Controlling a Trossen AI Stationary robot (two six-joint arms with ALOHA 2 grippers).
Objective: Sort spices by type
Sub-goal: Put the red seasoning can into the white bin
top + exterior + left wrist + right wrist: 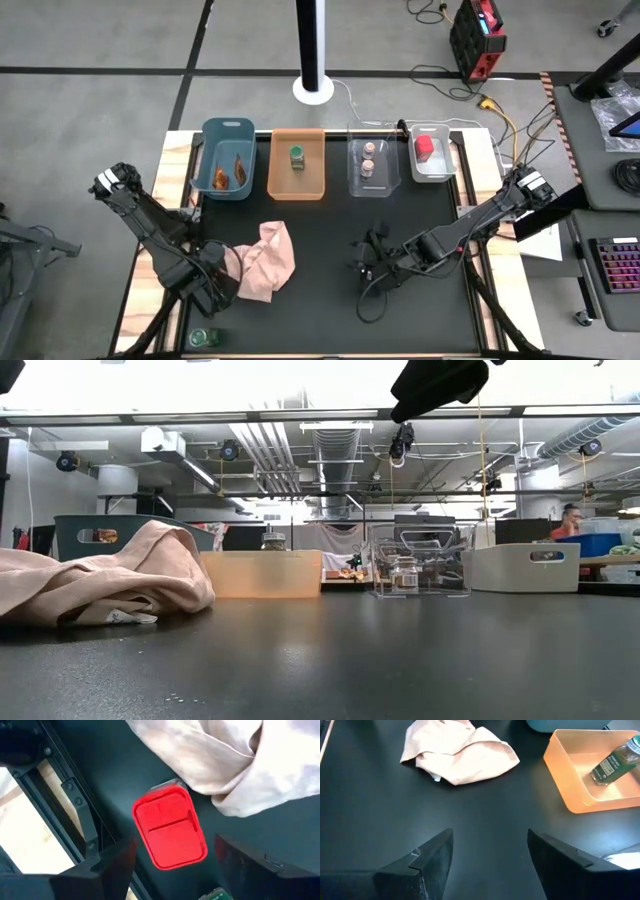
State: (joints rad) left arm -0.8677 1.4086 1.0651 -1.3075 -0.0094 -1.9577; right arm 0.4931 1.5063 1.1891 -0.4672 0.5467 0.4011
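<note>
A red boxy container [170, 830] lies flat on the black mat, right beside the edge of the pink cloth [235, 765]. My left gripper [175, 870] points down over it, open, one finger on each side of the container and clear of it. In the high view this gripper [215, 283] hides the container. A green-capped jar [203, 338] sits by the table's near left edge. My right gripper [490, 855] hovers open over bare mat at centre right [368, 262], with nothing between its fingers.
Four bins line the far edge. The blue bin [222, 158] holds orange-brown packets, the orange bin [297, 178] a green-capped jar [612, 762], the clear bin [368, 180] two tan-lidded jars, and the white bin [432, 168] a red container. The pink cloth [268, 258] lies crumpled left of centre.
</note>
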